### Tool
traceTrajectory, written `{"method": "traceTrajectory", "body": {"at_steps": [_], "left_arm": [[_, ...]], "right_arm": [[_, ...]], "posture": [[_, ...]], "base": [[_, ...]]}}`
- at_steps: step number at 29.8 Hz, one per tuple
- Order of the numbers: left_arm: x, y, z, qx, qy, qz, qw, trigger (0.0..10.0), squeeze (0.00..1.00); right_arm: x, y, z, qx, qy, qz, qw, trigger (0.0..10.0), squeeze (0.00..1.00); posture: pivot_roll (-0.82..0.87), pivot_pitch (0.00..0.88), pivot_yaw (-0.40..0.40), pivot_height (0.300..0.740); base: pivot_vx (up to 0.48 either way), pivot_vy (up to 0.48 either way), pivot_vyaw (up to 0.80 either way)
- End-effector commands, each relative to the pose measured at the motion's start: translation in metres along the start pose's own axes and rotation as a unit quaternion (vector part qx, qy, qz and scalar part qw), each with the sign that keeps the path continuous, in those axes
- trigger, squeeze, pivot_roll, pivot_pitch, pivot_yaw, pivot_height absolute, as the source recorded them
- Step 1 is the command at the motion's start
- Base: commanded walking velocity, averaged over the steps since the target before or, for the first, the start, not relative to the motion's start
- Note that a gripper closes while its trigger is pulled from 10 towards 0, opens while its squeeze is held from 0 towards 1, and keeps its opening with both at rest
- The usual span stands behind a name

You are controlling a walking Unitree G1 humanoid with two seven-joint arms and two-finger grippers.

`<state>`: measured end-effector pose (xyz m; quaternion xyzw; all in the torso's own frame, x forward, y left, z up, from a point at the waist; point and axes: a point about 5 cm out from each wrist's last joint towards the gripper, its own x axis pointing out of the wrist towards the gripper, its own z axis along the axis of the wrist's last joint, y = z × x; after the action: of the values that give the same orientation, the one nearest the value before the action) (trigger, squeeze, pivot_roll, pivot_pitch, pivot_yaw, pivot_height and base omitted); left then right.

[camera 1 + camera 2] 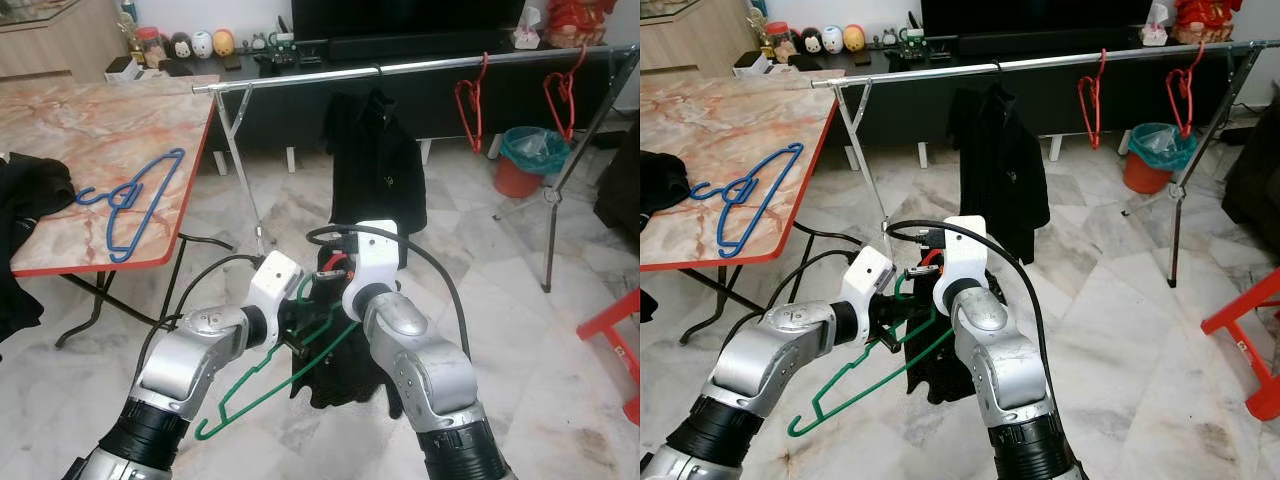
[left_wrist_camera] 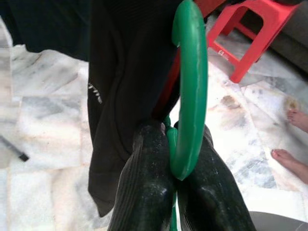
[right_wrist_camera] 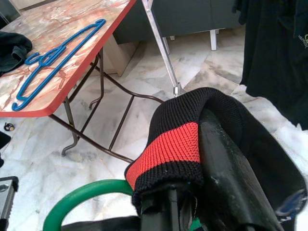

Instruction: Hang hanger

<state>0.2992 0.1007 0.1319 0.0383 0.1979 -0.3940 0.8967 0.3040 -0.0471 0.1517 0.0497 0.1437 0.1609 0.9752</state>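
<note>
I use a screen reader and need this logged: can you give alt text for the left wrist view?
The left gripper is shut on the hook of a green hanger, with a black garment hanging just behind it. Beyond are marble floor, a red stool and a person's bare toes.

**Clearance around the jaws**

Ahead of and above both jaws: clothes rail (image 1: 400,68), bare between the hung black garment (image 1: 376,160) and first red hanger (image 1: 468,102); second red hanger (image 1: 560,92) farther right. Left of jaws: tabletop (image 1: 100,130) edge, rail leg (image 1: 240,170). Right: open marble floor (image 1: 500,270), red stool (image 1: 615,340) beyond.
</note>
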Motion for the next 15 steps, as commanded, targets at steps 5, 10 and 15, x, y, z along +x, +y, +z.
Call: {"method": "traceTrajectory", "body": {"at_steps": [5,10,15], "left_arm": [[0.0,0.014,0.0,0.008,0.012,0.06,0.998,10.0,0.0],[0.001,0.027,0.007,-0.009,-0.019,0.122,0.992,10.0,0.0],[0.001,0.025,0.013,-0.038,-0.046,0.102,0.993,10.0,0.0]], "right_arm": [[-0.003,0.007,0.01,0.006,-0.021,0.009,1.0,10.0,0.0],[-0.004,0.011,0.01,0.007,-0.019,0.016,1.0,10.0,0.0],[-0.004,0.017,0.006,0.01,-0.012,0.032,0.999,10.0,0.0]], "posture": [[0.01,0.037,0.028,0.74],[0.01,0.039,0.027,0.74],[0.01,0.04,0.026,0.74]], "base": [[0.0,0.0,0.0],[0.0,0.0,0.0],[0.0,0.0,0.0]]}}
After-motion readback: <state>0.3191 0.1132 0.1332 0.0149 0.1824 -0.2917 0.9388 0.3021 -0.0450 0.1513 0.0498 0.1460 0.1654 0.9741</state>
